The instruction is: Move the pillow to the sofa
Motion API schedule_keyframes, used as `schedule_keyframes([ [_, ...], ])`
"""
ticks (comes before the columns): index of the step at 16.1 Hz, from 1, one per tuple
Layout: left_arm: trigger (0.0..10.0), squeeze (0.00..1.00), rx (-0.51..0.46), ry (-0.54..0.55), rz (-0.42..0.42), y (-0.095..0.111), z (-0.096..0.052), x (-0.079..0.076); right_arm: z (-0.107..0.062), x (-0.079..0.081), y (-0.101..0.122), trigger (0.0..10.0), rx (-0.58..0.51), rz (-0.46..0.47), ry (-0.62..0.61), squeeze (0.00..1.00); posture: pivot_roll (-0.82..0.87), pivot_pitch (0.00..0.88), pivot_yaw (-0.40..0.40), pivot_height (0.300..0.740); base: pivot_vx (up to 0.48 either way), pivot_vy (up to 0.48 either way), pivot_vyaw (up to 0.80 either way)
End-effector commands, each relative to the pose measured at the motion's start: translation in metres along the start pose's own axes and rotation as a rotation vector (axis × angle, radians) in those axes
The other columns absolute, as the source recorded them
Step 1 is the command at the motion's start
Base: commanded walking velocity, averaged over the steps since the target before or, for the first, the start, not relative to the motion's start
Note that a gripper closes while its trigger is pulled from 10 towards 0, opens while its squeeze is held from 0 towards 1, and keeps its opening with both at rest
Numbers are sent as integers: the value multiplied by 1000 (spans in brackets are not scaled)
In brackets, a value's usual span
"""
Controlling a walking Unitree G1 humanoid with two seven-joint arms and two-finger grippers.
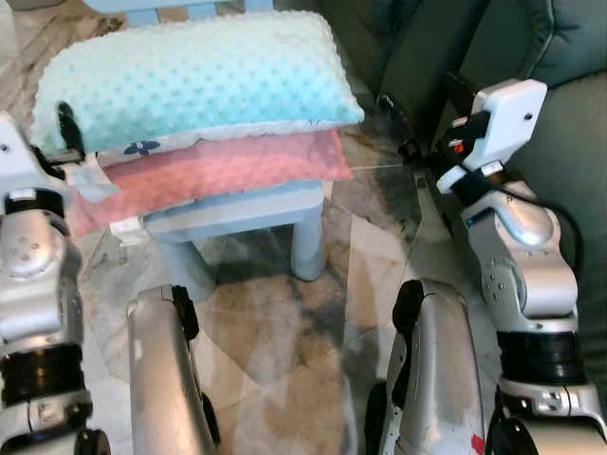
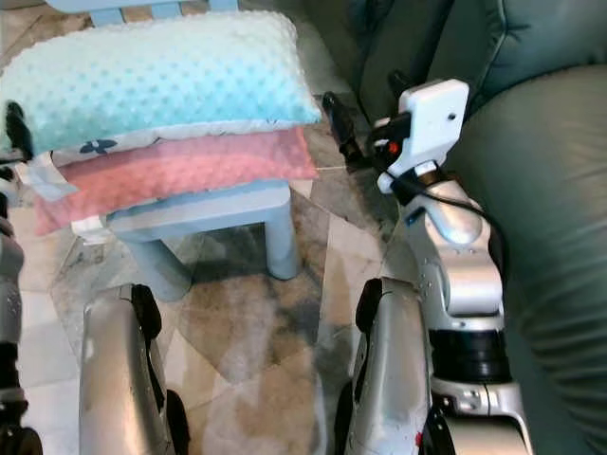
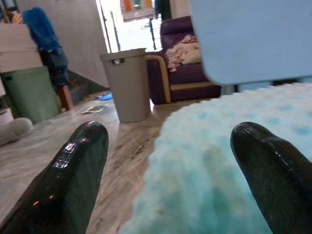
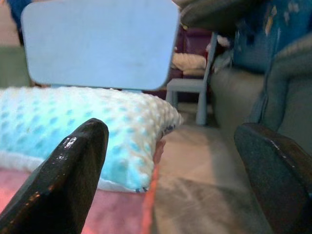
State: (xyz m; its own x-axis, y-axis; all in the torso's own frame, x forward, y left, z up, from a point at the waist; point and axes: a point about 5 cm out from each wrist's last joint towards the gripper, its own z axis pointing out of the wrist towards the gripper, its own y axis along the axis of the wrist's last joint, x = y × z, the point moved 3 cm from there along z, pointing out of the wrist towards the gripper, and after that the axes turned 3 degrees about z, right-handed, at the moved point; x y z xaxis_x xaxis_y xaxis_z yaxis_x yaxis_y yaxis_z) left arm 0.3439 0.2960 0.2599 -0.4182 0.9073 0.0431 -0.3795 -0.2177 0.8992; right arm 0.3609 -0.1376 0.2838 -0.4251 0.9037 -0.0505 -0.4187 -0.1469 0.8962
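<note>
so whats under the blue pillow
A pink pillow lies directly under the blue pillow, and both rest on a light blue chair. The seat top and most of the pink pillow's upper face are covered, so anything between them can't be seen.

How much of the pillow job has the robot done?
Nothing is moved yet: the blue pillow lies on the pink pillow on the small chair. In hand: the left gripper and right gripper are open at the pillow's two ends. Left: grab it, lift it, and put it on the sofa.
</note>
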Motion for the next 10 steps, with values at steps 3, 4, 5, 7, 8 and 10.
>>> schedule_keyframes([
  [3, 10000, 0, 91, 42, -144, -10, 29, 16, 28, -3, -2, 10000, 22, 275, 120, 0, -16, 272, -12, 339, 0, 0, 0],
  [4, 10000, 0, 111, 54, -166, -11, 32, 19, 31, 0, -2, 10000, 29, 321, 159, 0, -9, 285, -12, 339, 0, 0, 0],
  [5, 10000, 0, 126, 55, -233, -12, 44, 21, 46, -4, -1, 10000, 24, 329, 171, 0, 7, 310, -14, 339, 0, 0, 0],
  [7, 10000, 0, 132, 52, -251, -8, 53, 22, 57, -1, 2, 10000, 29, 328, 217, 0, 21, 338, -14, 339, 0, 0, 0],
  [8, 10000, 0, 153, 56, -288, -7, 60, 22, 64, 0, -1, 10000, 44, 338, 226, 0, 40, 363, -17, 339, 0, 0, 0],
  [10, 10000, 0, 188, 59, -349, -8, 67, 20, 71, 2, -10, 10000, 84, 335, 235, 0, 61, 389, -18, 339, 0, 0, 0],
])
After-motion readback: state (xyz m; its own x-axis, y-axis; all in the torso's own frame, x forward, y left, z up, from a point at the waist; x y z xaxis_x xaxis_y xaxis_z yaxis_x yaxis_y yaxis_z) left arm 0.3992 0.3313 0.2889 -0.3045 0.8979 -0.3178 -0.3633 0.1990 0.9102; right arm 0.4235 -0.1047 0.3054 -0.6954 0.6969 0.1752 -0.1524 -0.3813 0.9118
